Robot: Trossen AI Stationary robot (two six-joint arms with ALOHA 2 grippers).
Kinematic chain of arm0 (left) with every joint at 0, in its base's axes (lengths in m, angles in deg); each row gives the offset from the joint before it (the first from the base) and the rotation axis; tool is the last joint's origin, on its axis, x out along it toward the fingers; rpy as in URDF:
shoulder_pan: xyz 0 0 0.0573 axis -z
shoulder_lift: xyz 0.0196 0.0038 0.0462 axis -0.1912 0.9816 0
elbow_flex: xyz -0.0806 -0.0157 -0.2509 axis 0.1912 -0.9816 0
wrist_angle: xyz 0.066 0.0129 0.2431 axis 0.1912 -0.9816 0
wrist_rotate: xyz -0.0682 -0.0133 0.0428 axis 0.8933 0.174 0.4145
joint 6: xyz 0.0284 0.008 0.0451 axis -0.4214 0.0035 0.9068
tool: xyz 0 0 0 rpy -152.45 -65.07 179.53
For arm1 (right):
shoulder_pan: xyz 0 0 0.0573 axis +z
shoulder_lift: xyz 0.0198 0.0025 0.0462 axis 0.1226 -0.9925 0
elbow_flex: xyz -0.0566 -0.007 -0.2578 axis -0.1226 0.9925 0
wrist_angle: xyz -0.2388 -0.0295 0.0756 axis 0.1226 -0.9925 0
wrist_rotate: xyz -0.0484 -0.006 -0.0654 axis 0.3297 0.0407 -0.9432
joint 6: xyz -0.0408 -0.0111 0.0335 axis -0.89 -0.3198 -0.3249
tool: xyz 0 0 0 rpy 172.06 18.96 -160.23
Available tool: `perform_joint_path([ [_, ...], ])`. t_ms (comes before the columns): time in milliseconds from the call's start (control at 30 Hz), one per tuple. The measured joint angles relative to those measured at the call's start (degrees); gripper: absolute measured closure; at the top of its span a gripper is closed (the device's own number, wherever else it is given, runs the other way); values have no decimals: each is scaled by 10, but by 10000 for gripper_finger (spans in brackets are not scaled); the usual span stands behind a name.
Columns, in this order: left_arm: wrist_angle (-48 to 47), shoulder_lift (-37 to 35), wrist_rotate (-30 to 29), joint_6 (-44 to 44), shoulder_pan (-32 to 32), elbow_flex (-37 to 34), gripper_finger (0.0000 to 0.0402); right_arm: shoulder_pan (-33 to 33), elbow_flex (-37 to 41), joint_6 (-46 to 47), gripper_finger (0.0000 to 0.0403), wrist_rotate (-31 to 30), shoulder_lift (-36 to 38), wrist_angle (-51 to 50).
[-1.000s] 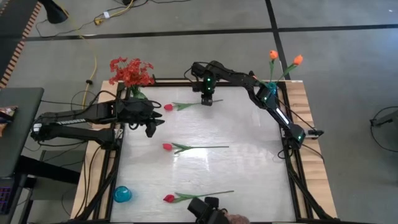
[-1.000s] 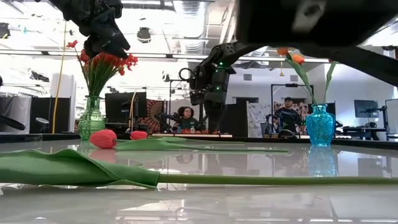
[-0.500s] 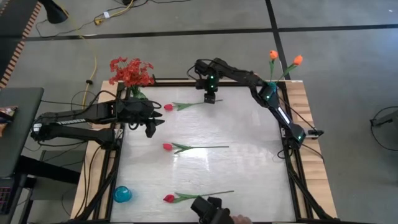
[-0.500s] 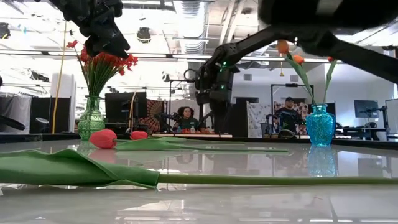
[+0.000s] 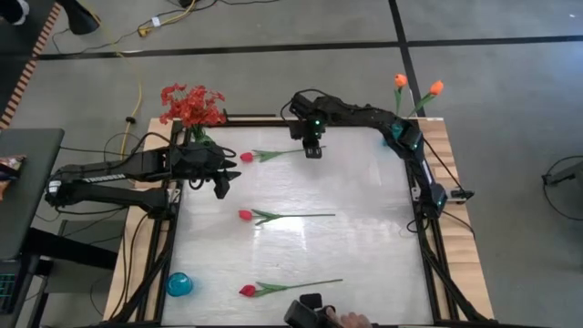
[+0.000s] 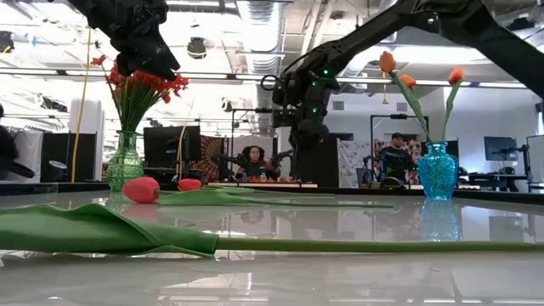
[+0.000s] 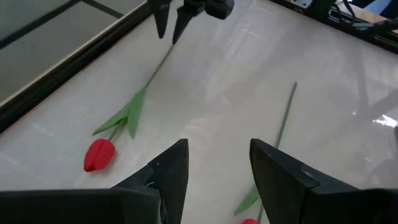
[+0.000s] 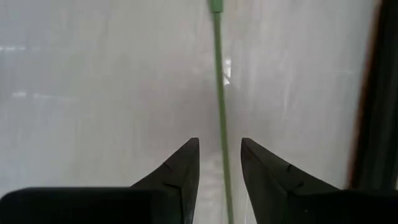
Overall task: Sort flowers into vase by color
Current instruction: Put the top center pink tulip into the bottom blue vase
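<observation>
Three pinkish-red tulips lie flat on the white table: a far one [image 5: 273, 153], a middle one [image 5: 282, 217] and a near one [image 5: 287, 287]. My right gripper [image 5: 312, 148] hangs open over the far tulip's stem end. In the right wrist view that stem [image 8: 219, 106] runs between the two fingers of my right gripper [image 8: 219, 144], with a gap on each side. My left gripper [image 5: 221, 185] is open and hovers near the table's left edge, beside the far tulip's bloom [image 7: 99, 154]. A red spray [image 5: 191, 105] stands in a green glass vase [image 6: 125, 160]. Orange tulips [image 5: 414, 91] stand in a blue vase [image 6: 438, 170].
A small blue vessel [image 5: 179, 284] sits at the near left corner. A dark object with a person's hand [image 5: 319, 315] shows at the near edge. The table frame [image 5: 419, 164] borders the surface. Bare table [image 5: 364, 246] lies between the middle and near tulips.
My right gripper has shifted a little toward the table's right, along the far tulip's stem toward its free end, while the arm's elbow swung toward the right. The dark object at the near edge has slid back toward that edge. The tulips have not moved.
</observation>
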Motion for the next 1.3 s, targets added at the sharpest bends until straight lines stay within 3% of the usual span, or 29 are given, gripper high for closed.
perform_joint_path([
  [400, 6, 0, -6, -6, 0, 0, 244, -4, 1, -10, 234, -4, -49, -3],
  [833, 8, 0, -19, -6, 0, 0, 244, 5, 0, -9, 258, -45, -71, 6],
  [1000, 8, 0, -19, -6, 0, 0, 244, 5, 0, 18, 294, -53, -72, 11],
  [1200, 8, 0, -15, -4, 0, 0, 244, 5, 0, 35, 382, -61, -72, 9],
  [1300, 8, 0, -14, -4, 0, 0, 244, 6, 0, 33, 386, -61, -71, 4],
])
